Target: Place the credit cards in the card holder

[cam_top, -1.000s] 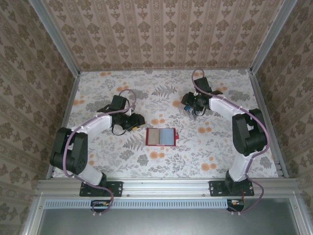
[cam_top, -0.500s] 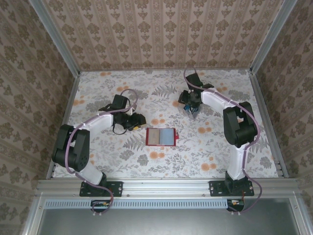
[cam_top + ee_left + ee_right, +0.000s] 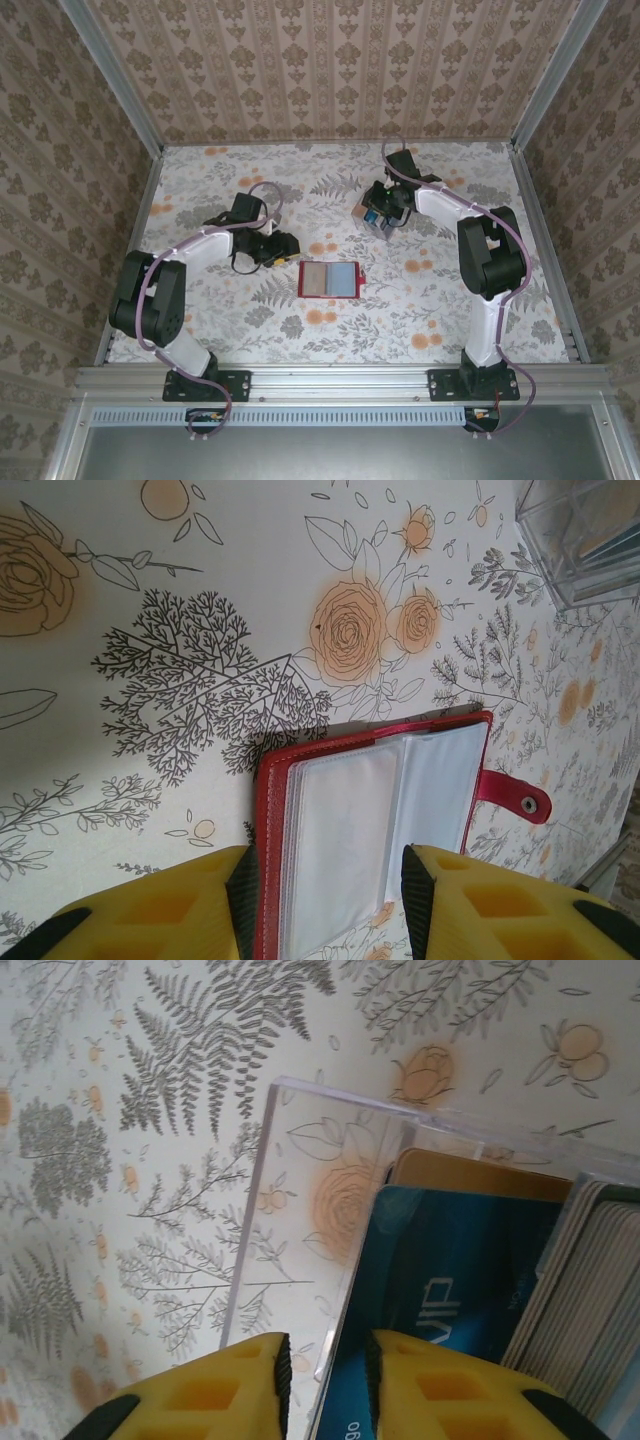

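In the top external view, the small flat red folding wallet (image 3: pixel 328 280) lies open on the floral-patterned worktop (image 3: pixel 200 190), between my two arms. My left hand (image 3: pixel 283 247) sits just beside its far left corner. My right hand (image 3: pixel 390 215) is well apart from it, further back and to the right, down at the small clear plastic box (image 3: pixel 368 210). The right arm is therefore nearer the box and the left nearer the wallet, so anything lifted from the box must come back toward me and leftward.

In the left wrist view, the left hand (image 3: pixel 325 905) stands partly open with nothing clamped. The wallet (image 3: pixel 370 810) lies under it, see-through pockets up, its fold running away from the fingers and its snap tab (image 3: pixel 515 800) off to the right. I cannot tell whether a pad touches it.

In the right wrist view, the right hand (image 3: pixel 325 1375) shows only a narrow slit between its jaws. In that slit lie the box's clear wall (image 3: pixel 290 1190) and the left edge of a blue plastic credit card (image 3: pixel 450 1280) that sits in the box, an edge running almost straight away from the fingers. I cannot tell whether the pinch has the card, the wall or nothing. I judge the lift depends on catching the card's edge and not the wall beside it.
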